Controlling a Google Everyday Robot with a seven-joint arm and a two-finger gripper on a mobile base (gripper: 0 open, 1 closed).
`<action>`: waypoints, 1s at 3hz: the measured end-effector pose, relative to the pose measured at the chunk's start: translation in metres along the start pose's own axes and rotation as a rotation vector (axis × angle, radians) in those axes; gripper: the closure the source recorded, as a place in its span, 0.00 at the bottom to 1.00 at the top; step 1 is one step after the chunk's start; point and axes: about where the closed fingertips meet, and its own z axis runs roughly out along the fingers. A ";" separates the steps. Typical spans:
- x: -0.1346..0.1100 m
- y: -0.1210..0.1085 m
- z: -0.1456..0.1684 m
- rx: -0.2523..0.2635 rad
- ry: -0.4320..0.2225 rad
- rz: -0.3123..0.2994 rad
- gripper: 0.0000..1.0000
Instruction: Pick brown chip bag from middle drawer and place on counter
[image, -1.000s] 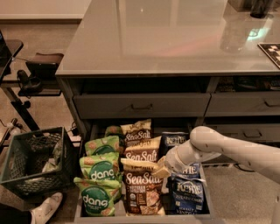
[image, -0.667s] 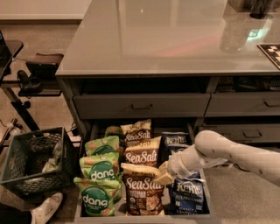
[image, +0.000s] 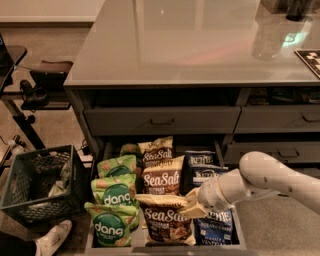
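Observation:
The middle drawer (image: 239, 234) is pulled open below the counter (image: 190, 45). Its middle lane holds three brown chip bags in a row: a back one (image: 156, 151), a middle one (image: 161, 180) and a front one (image: 167, 225). My gripper (image: 192, 206) reaches in from the right on a white arm (image: 260, 177). It sits at the right end of the front brown bag's tan top band (image: 160, 200), which is bent over. The counter top is bare near the drawer.
Green "dang" bags (image: 116, 192) fill the left lane and blue "Kettle" bags (image: 215, 226) the right lane, partly under my arm. A shut drawer front (image: 160, 120) is above. A dark plastic crate (image: 40, 182) and a white shoe (image: 52, 239) are on the floor at the left.
My gripper has moved up and toward the drawer's front, and is still at the top band of the front brown bag. That bag's top band has bent over; the other bags have stayed in place.

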 end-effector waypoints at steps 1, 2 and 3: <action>-0.036 0.016 -0.024 0.005 -0.012 -0.056 1.00; -0.071 0.026 -0.051 0.016 -0.017 -0.105 1.00; -0.090 0.022 -0.076 0.032 -0.057 -0.145 1.00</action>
